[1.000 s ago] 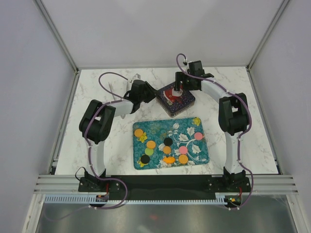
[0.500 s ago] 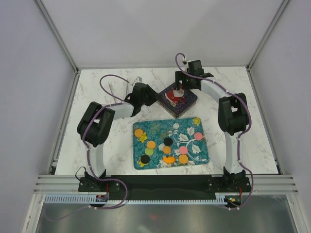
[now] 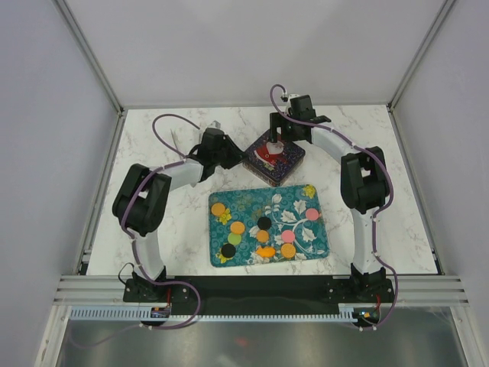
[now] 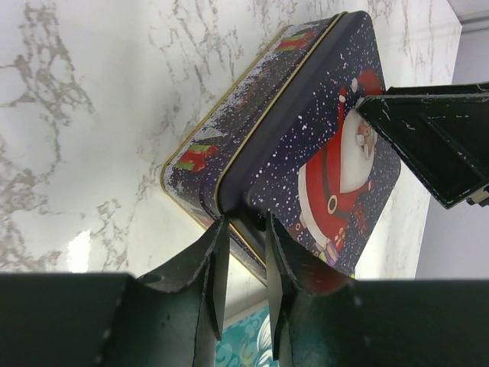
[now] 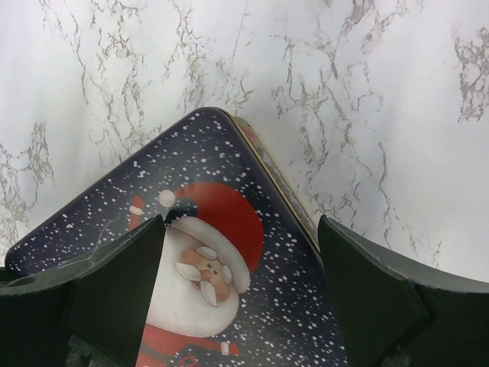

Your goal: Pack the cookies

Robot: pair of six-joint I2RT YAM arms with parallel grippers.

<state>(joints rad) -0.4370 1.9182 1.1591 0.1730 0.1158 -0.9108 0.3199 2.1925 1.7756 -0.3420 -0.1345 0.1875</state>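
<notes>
The cookies, orange, pink, green and black, lie scattered on a floral tray at the near middle of the marble table, none of them in the Santa tin just behind the tray. The left fingers are pinched nearly together on the corner rim of the tin's lid. The right fingers hang spread wide above the Santa picture on the lid, gripping nothing. The lid sits slightly askew on its base, with a gold edge showing.
</notes>
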